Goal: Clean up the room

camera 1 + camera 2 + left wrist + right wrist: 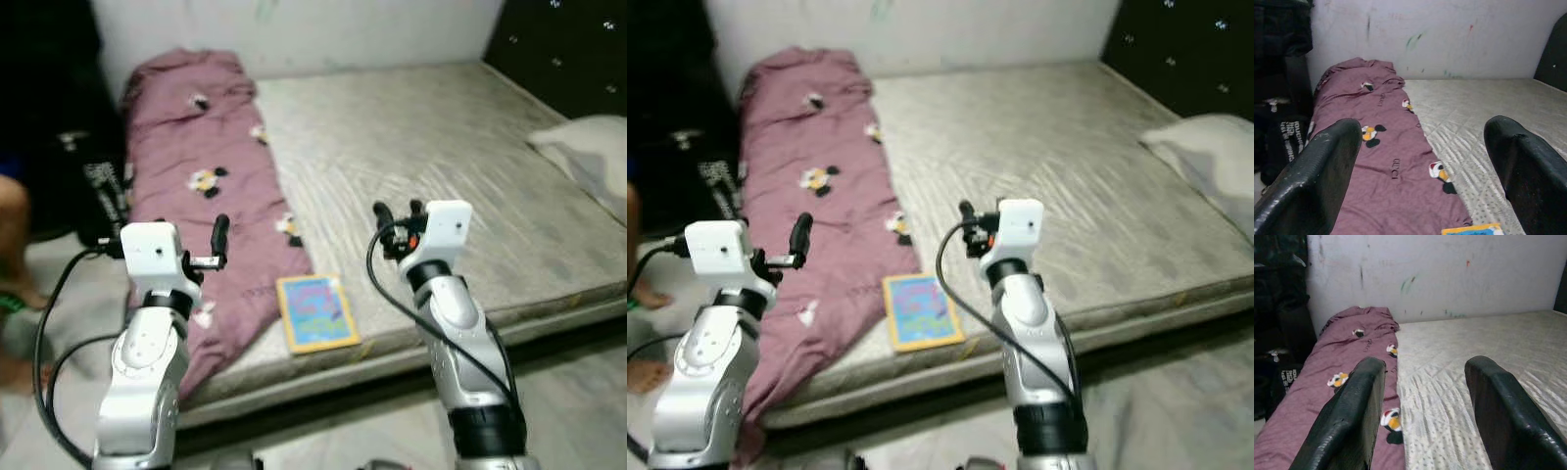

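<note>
Mauve cartoon-print blanket (201, 186) lies rumpled beside book (316, 312).

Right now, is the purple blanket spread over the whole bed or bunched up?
Bunched up. The purple blanket lies in a long rumpled strip along the left side, leaving most of the mattress bare.

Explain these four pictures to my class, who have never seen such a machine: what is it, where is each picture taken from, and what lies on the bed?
It is a walking robot with two silver arms. Two pictures come from cameras in its head, looking down at a bed. The other two come from cameras on its wrists, looking out between black fingers. The left gripper and right gripper have open jaws and hold nothing. On the mattress lie a purple blanket, a colourful book near the front edge, and a pillow.
</note>
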